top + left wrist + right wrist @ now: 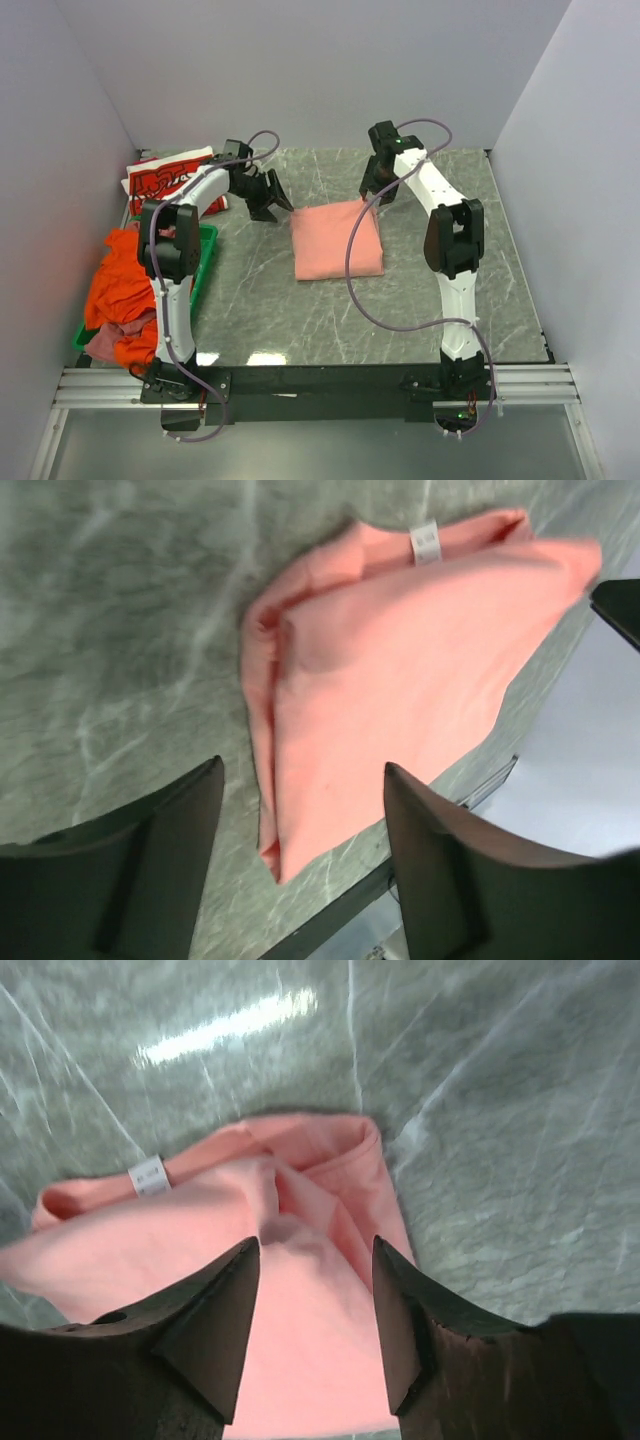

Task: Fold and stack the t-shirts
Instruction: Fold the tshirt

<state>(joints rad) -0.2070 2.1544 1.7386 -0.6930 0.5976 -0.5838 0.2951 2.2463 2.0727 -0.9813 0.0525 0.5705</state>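
Grey marble table [260, 300], walls left, right and far. Near left: orange tee [120, 280] and mauve tee [105, 342] heaped over the crate [207, 245], unfolded. Centre: pink tee [337, 242] folded flat, bare marble around it. At its far corners, left gripper [272, 205] and right gripper [378, 192] are spread and empty. Far left: red tee [165, 178], already stacked.

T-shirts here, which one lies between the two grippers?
The salmon-pink t-shirt, folded flat mid-table; the red printed one sits back-left, the orange one heaps over the green crate.
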